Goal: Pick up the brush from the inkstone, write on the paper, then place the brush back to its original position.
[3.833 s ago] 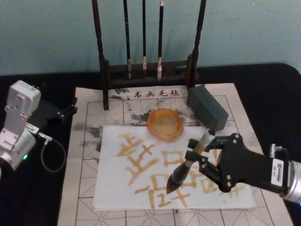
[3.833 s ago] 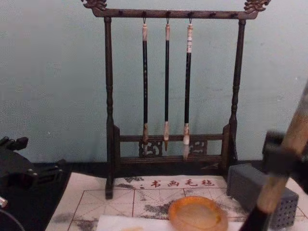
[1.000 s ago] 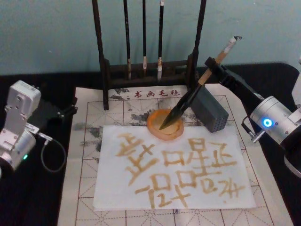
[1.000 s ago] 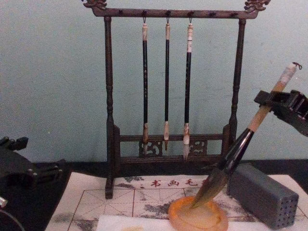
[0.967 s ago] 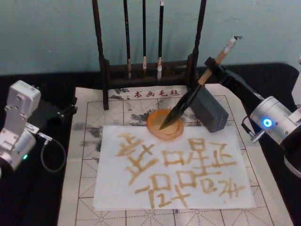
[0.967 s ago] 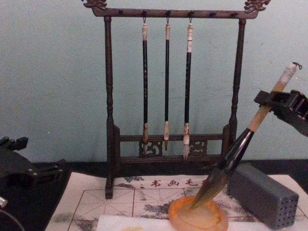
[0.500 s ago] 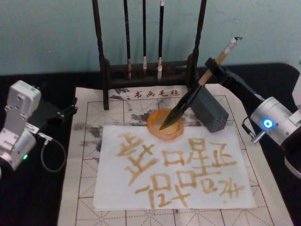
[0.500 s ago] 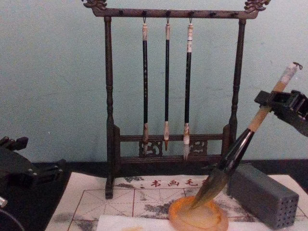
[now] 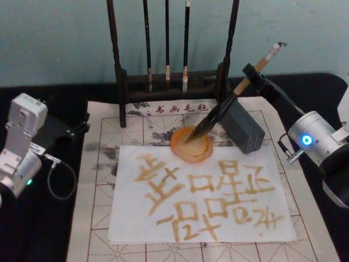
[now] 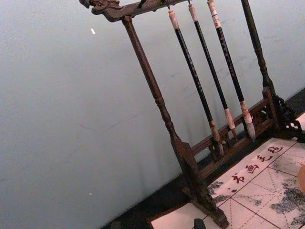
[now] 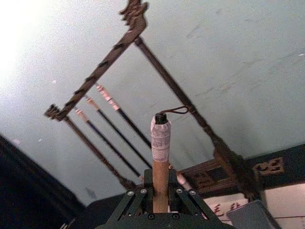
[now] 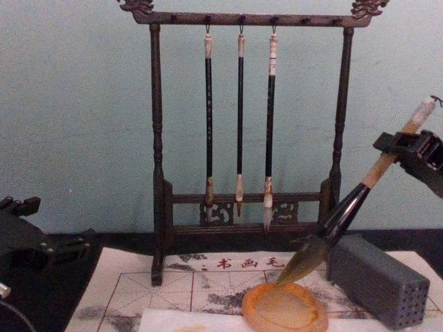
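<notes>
The right gripper (image 9: pixel 252 76) reaches in from the right side, its jaws clamped on the tan wooden handle of the large thick calligraphy brush (image 9: pixel 229 103), just below the whitish wrapped end with its loop. In the right wrist view that wrapped end (image 11: pixel 160 136) stands up out of the black jaws (image 11: pixel 159 193). The brush slants down and to the left from the jaws, black lower section first, and its dark bushy tip (image 12: pixel 297 266) hangs just over the far rim of the round shallow orange-amber inkstone (image 9: pixel 191 144); whether it touches cannot be told.

The inkstone sits at the far edge of the white paper sheet (image 9: pixel 202 194), which is covered in tan brushed characters. Just right of the inkstone is a grey rectangular block with small holes (image 9: pixel 241 126). All lie on a pale gridded felt mat (image 9: pixel 101 180) spread over the black worktop (image 9: pixel 311 103). At the far side a dark wooden rack (image 12: pixel 156 173) holds three thin black-handled brushes (image 12: pixel 239 124) before a pale teal wall (image 12: pixel 76 104).

The left gripper (image 9: pixel 76 129) is parked at the left edge of the mat; its jaws are spread wide.
</notes>
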Robot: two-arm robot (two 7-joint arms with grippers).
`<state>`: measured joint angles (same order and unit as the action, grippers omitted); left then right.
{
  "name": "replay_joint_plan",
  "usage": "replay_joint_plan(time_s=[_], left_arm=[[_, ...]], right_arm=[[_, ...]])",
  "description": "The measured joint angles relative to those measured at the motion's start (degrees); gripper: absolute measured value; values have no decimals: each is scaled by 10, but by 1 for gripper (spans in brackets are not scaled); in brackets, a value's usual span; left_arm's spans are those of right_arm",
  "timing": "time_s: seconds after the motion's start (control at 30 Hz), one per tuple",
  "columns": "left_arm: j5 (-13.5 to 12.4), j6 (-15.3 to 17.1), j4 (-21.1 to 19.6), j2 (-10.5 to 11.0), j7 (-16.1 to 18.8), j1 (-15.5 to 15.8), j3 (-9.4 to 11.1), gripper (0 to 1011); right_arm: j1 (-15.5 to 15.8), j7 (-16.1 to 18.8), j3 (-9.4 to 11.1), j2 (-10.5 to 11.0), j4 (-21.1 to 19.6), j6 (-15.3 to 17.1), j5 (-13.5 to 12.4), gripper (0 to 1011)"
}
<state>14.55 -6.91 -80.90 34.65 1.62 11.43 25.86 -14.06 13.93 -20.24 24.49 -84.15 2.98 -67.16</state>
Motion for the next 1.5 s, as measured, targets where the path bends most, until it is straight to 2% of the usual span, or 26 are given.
replay_joint_plan(time_s=[0.13,0.37,0.9,1.5], left_arm=[[0,0,0,0,0,0,0,1001],[0,0,0,0,0,0,0,1001],[0,0,0,0,0,0,0,1001],[0,0,0,0,0,0,0,1001]], right_arm=[[-5,-25,3,-14,8,-5,1,199],[-18,-40,4,-33,31,-7,10,199],[-38,-49,7,-66,87,-4,29,199],[-40,-60,20,-91,115,0,40,199]])
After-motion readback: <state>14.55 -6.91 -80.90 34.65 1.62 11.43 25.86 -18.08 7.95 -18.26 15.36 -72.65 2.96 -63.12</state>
